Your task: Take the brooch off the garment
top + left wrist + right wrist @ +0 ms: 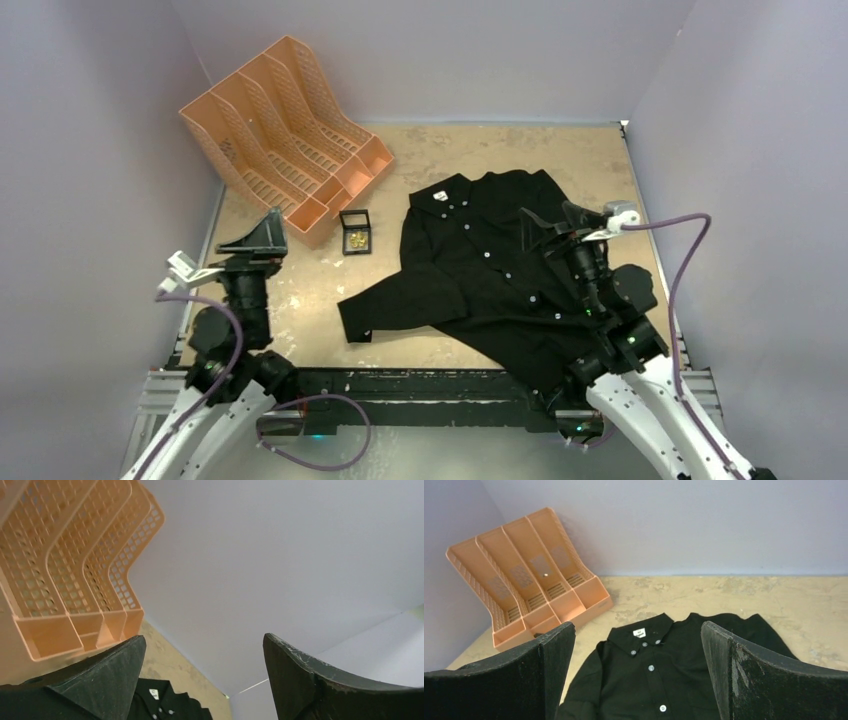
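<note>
The garment, a black button-up shirt (480,265), lies spread on the tan table, collar and white label toward the back. It also shows in the right wrist view (659,680) and partly in the left wrist view (165,705). No gold pin shows on the shirt in any view. Gold-yellow pieces lie in a small open black box (355,233) left of the shirt; I cannot tell if one is the brooch. My right gripper (560,225) (638,627) is open and empty above the shirt's right side. My left gripper (262,232) (205,640) is open and empty, left of the box.
A peach-orange plastic file rack (280,130) stands upright at the back left, also seen in the left wrist view (65,555) and the right wrist view (524,575). Pale walls close in the table on three sides. The shirt's lower hem hangs near the front edge.
</note>
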Available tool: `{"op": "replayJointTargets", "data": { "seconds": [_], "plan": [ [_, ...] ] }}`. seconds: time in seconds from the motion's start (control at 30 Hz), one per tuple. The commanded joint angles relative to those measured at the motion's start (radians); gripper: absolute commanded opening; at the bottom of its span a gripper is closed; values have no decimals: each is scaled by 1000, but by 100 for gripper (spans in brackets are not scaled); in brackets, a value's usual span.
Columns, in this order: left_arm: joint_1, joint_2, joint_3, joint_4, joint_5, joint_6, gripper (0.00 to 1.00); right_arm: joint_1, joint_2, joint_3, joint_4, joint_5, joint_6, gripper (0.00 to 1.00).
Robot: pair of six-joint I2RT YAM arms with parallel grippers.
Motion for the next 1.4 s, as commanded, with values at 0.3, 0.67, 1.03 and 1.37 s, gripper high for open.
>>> {"op": "replayJointTargets", "data": {
  "seconds": [0.3,0.67,1.03,1.37],
  "plan": [
    [6,-101,510,-673,176,653,91,3,-138,286,-456,253,-71,98],
    [6,-207,431,-680,170,743,93,3,-344,141,-391,374,-150,98],
    [6,-210,305,-549,206,767,93,3,-428,79,-351,406,-141,98],
    [35,-211,277,-527,236,789,94,0,-385,68,-337,390,-153,98]
  ]
}}
